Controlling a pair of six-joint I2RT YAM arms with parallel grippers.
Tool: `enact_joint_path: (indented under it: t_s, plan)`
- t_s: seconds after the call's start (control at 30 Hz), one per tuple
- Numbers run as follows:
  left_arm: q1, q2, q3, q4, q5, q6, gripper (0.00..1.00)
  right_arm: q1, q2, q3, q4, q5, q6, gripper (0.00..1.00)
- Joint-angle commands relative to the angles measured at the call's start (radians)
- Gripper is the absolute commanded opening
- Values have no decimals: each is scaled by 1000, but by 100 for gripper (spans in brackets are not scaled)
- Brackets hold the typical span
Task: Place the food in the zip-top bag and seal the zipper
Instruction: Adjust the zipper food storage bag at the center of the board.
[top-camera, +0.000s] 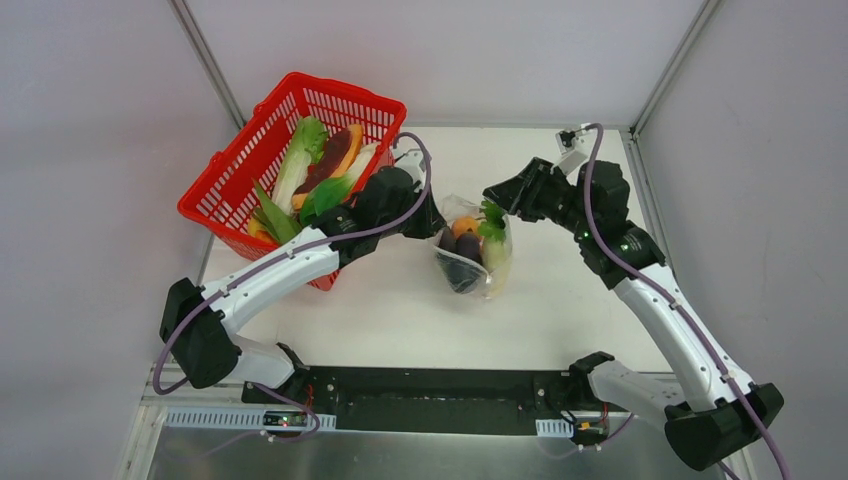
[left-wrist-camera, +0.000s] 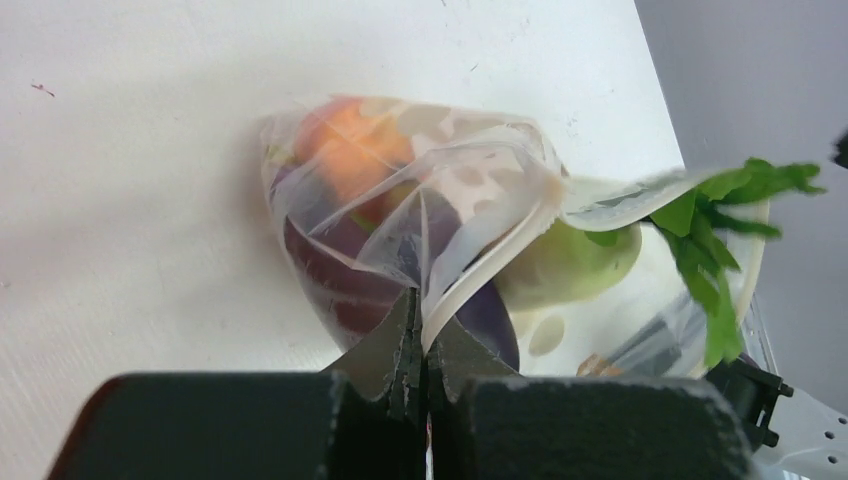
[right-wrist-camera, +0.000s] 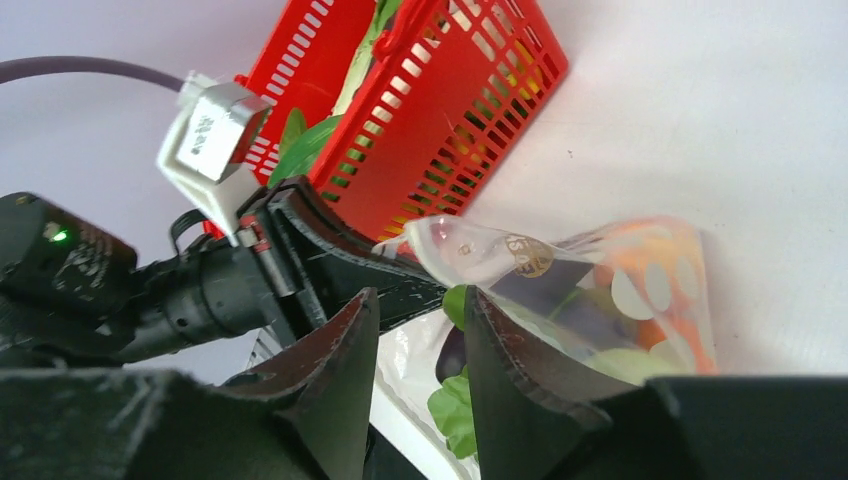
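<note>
The zip-top bag (top-camera: 472, 258) lies mid-table with a round orange fruit (top-camera: 464, 227), a dark eggplant (top-camera: 462, 250), a pale radish (top-camera: 497, 255) and green leaves (top-camera: 491, 218) in it. Its mouth faces up and gapes. My left gripper (top-camera: 437, 222) is shut on the bag's zipper strip (left-wrist-camera: 480, 275) at the left corner of the mouth. My right gripper (top-camera: 493, 193) is open just above the right side of the mouth. A green leaf (right-wrist-camera: 452, 415) shows between its fingers (right-wrist-camera: 495, 330), which do not pinch it.
A red mesh basket (top-camera: 235, 185) stands tilted at the back left, holding more toy produce (top-camera: 320, 165). It is close behind my left arm. White walls enclose the table on the left, right and far sides.
</note>
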Motion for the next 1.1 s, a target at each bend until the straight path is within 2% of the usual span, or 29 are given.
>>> enact_joint_path:
  t_s: [0.0,0.2,0.27,0.33,0.4,0.67,0.83,1.07]
  plan:
    - [9,-1,42,25,14,-50,0,-2,-57,43,-5,-40,-8,40]
    - [7,-6,27,35,19,-102,0,7,11,143,-124,-226,-59,39]
    - [7,-7,30,22,11,-114,0,42,23,148,-171,-214,-78,39]
    - [6,-4,39,5,5,-119,0,99,49,168,-264,-109,-126,40]
    - [5,5,48,-5,7,-121,0,151,72,178,-352,65,-157,41]
    - [-6,15,59,-33,-3,-130,0,256,110,183,-451,534,-202,55]
    - [-12,16,51,-23,4,-128,0,284,190,201,-486,616,-215,63]
    - [-27,21,35,20,19,-110,0,304,275,130,-386,663,-160,64]
